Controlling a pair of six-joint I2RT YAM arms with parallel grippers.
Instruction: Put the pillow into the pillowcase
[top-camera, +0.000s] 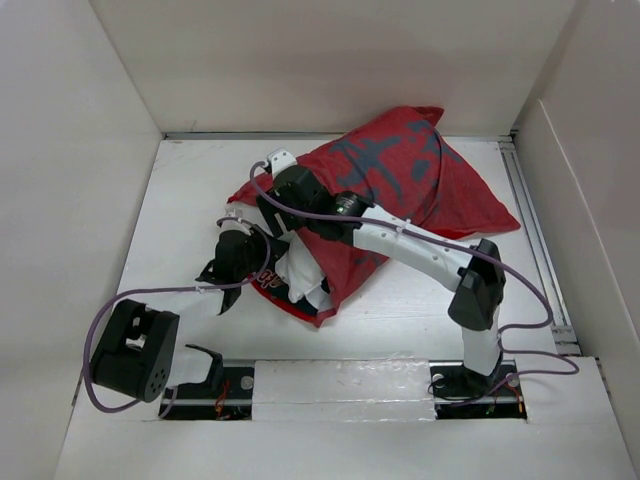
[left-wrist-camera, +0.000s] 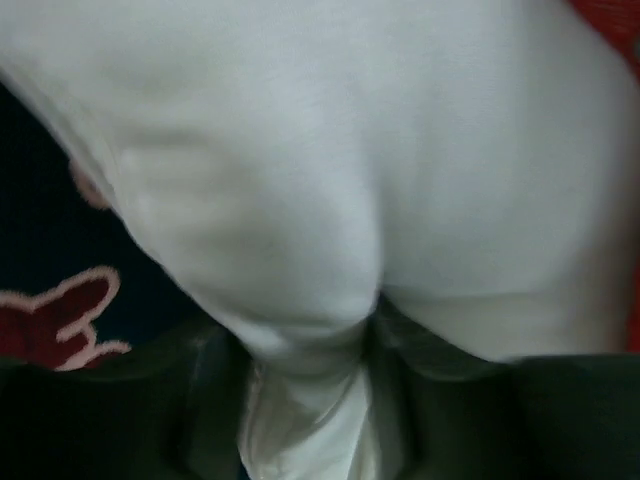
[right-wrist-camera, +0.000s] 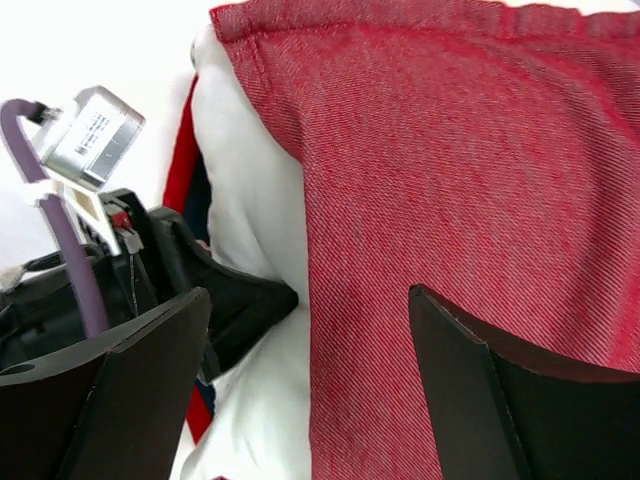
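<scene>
Item one, the bench (top-camera: 180, 210): white, carrying everything below. Item two, the pillowcase (top-camera: 420, 180): red cloth lying bulged across the far middle of the bench, its open mouth turned toward my bases; from the swell I judge that most of the filling is already inside. Item three, the pillow (left-wrist-camera: 330, 150): white, the greater part covered by red, one end showing bare at the mouth beside the hem (right-wrist-camera: 400, 20). Item four, my right claw (right-wrist-camera: 308, 300): released, jaws spread wide over the red cloth just below the hem; whether it touches the cloth I cannot tell. Item five, my left claw (left-wrist-camera: 310, 410): clenched on a fold of the pillow's exposed end. Outstanding, as I judge it: tuck that last white end in and draw the hem over it.
</scene>
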